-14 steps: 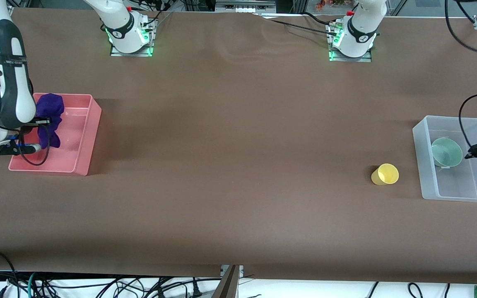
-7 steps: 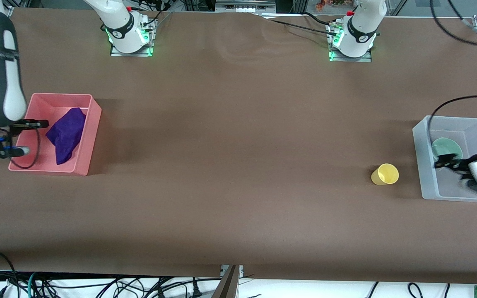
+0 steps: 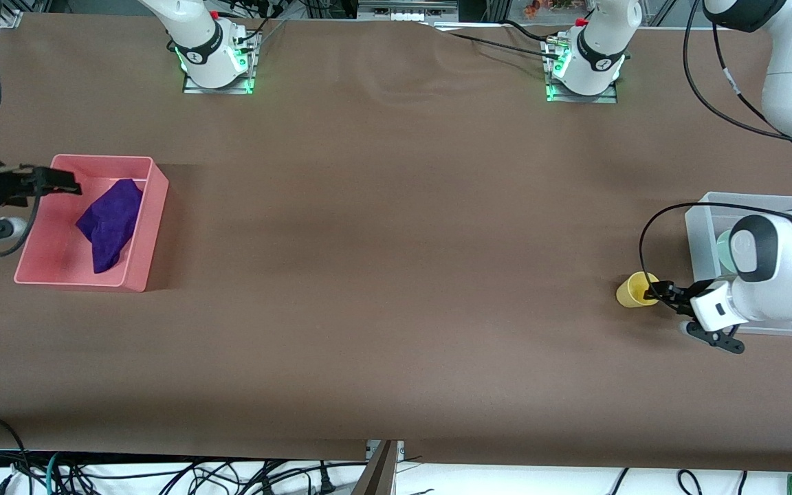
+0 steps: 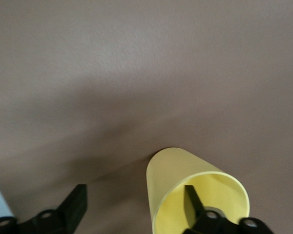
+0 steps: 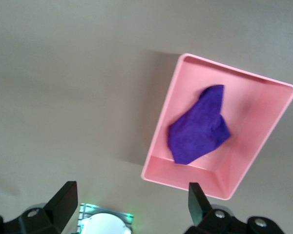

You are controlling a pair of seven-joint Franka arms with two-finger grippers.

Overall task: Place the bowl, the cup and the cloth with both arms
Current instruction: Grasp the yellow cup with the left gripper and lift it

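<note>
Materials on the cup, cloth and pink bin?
Cup: likely plastic, smooth matte yellow wall with a thin rim.
Cloth: soft purple fabric, lying in folds.
Pink bin: apparently molded plastic, with smooth walls and rounded corners.

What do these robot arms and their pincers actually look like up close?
Both arms are glossy white with rounded shells and black bands at the joints. Loose black cables loop alongside them. Each round base glows green on a metal plate. The left gripper and the right gripper each have two slim black fingers; the left one sits on a white boxy hand.
</note>
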